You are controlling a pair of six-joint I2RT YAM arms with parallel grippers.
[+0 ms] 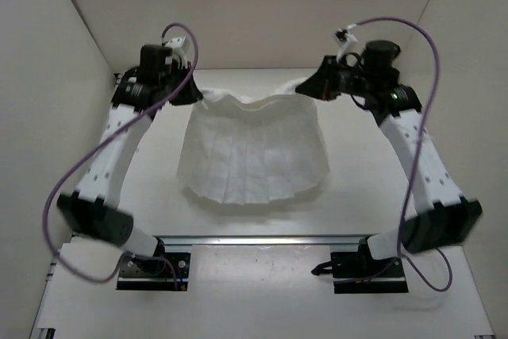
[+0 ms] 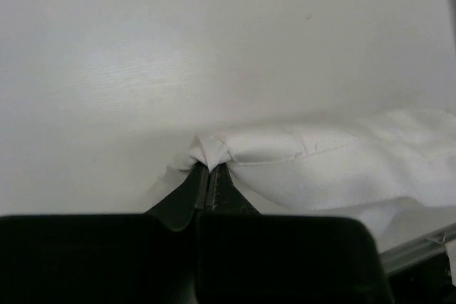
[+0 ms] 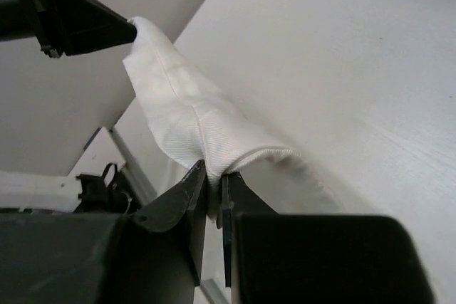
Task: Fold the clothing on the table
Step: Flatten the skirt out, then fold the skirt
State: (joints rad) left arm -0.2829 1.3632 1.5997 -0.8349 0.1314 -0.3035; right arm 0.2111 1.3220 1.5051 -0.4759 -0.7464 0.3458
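Top view, bases: left base [image 1: 155,267] and right base [image 1: 369,267] are bolted side by side at the near edge of the counter [image 1: 365,172].
Top view, clothing [image 1: 254,152]: white and pleated, over the middle of the counter. Its far edge is raised and sags between the two arms. Whether the near hem touches the counter I cannot tell.
Top view, left pincer [image 1: 193,93]: at the far left corner of the clothing.
Top view, right pincer [image 1: 308,85]: at the far right corner.
Left wrist view, left pincer [image 2: 209,170]: jaws pressed together on a bunched corner of the clothing [image 2: 320,165], which runs off to the right above the counter [image 2: 142,55].
Right wrist view, right pincer [image 3: 215,176]: jaws nearly closed, pinching a folded edge of the clothing [image 3: 192,119]. The cloth stretches away to the left pincer [image 3: 117,30], which grips its other end.
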